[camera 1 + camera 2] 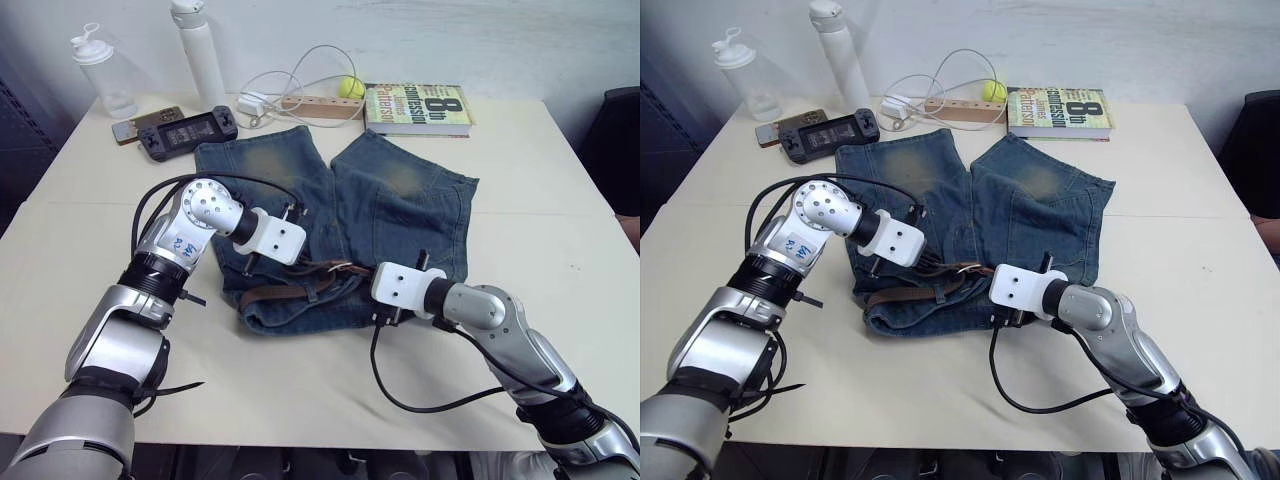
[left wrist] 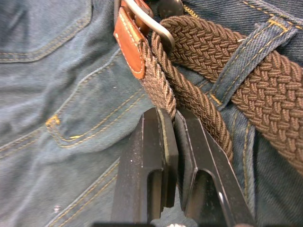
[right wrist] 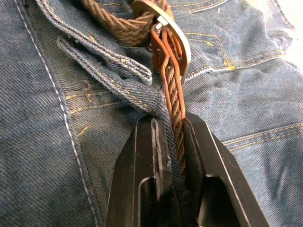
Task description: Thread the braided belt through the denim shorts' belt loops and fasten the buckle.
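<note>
Braided belt sits through the belt loops on the denim shorts, both grippers pinching it just short of the buckle; fastening looks unfinished.

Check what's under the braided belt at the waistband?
Denim shorts lie under the braided belt; one belt loop crosses over it. Fabric beneath the belt is hidden.

The denim shorts were spread at frame centre, the braided belt laid along their waistband, flanked by 2 grippers, left gripper and right gripper.
</note>
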Robot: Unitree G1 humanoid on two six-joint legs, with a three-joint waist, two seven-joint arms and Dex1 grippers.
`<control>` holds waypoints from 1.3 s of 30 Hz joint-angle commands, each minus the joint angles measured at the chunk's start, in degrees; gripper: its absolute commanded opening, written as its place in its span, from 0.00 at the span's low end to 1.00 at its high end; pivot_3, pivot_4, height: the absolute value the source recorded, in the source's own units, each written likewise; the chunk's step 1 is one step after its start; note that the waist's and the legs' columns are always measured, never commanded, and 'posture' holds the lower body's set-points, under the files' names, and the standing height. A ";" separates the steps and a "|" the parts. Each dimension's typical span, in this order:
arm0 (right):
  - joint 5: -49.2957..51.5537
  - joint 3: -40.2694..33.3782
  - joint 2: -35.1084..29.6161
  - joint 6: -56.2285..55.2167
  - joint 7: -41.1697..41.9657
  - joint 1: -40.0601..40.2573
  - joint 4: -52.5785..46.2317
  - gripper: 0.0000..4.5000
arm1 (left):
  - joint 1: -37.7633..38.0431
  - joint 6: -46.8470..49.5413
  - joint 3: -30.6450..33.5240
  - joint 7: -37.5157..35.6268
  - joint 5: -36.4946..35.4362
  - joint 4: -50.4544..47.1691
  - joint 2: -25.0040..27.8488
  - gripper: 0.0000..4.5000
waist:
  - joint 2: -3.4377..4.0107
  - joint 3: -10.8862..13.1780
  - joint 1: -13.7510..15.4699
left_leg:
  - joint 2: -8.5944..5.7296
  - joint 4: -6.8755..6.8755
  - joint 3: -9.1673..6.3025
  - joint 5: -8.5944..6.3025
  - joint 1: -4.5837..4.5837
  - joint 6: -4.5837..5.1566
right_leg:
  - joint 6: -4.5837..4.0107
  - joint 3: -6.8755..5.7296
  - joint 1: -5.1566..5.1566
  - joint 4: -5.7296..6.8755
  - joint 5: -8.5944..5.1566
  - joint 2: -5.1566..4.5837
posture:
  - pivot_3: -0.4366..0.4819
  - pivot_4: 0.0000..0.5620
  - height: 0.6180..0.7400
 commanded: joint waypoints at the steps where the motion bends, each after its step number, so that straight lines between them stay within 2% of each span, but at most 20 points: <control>1: -1.63 -1.15 -0.34 -3.95 -1.90 -1.44 0.28 0.02 | -2.04 -1.61 0.47 -2.85 -1.89 -0.98 -0.08 0.00 | 0.00 0.00 -0.04 | 0.00 0.00 0.00 0.00 0.00 0.00 | 0.00 0.00 0.00 0.00 0.00 0.01 | 0.48 0.27 0.70; 9: -3.66 -1.16 0.58 -7.48 -3.47 -1.70 2.34 0.02 | -3.31 -1.95 0.94 -4.34 -2.36 -0.80 -0.15 0.00 | 0.00 0.00 -0.03 | 0.00 0.01 0.01 0.00 0.01 0.00 | 0.00 0.01 0.00 0.01 0.00 0.01 | 0.48 0.27 0.70; 13: -4.44 -0.68 0.56 -8.71 -3.56 -1.07 2.74 0.02 | -5.87 -7.41 -0.04 -2.18 1.56 4.39 1.40 0.00 | 0.00 0.00 -0.03 | 0.00 0.02 0.01 0.00 0.00 0.00 | 0.00 0.01 0.00 0.02 0.00 0.01 | 0.48 0.27 0.70; 23: -5.52 -0.58 0.89 -9.98 -3.36 0.05 2.92 0.02 | -11.51 -14.97 -0.61 0.97 3.97 12.40 0.70 0.00 | 0.00 0.00 -0.04 | 0.00 0.03 0.03 0.00 0.01 0.00 | 0.00 0.01 -0.01 0.03 0.00 0.01 | 0.48 0.27 0.70; 31: -5.50 -0.82 1.45 -10.01 -3.02 -0.16 2.31 0.02 | -9.72 -12.58 -0.18 0.09 1.49 9.95 -1.31 0.00 | 0.00 0.00 -0.09 | 0.00 0.04 0.02 0.00 0.01 0.00 | 0.00 0.02 -0.01 0.04 0.00 0.03 | 0.48 0.27 0.70; 39: -5.10 -1.45 1.05 -9.86 -2.35 -0.38 2.25 0.02 | -8.32 -15.01 -1.60 2.34 5.20 10.50 0.78 0.00 | 0.00 0.00 -0.16 | 0.01 0.05 0.03 0.00 0.01 0.00 | 0.00 0.03 -0.01 0.05 0.00 0.03 | 0.48 0.27 0.70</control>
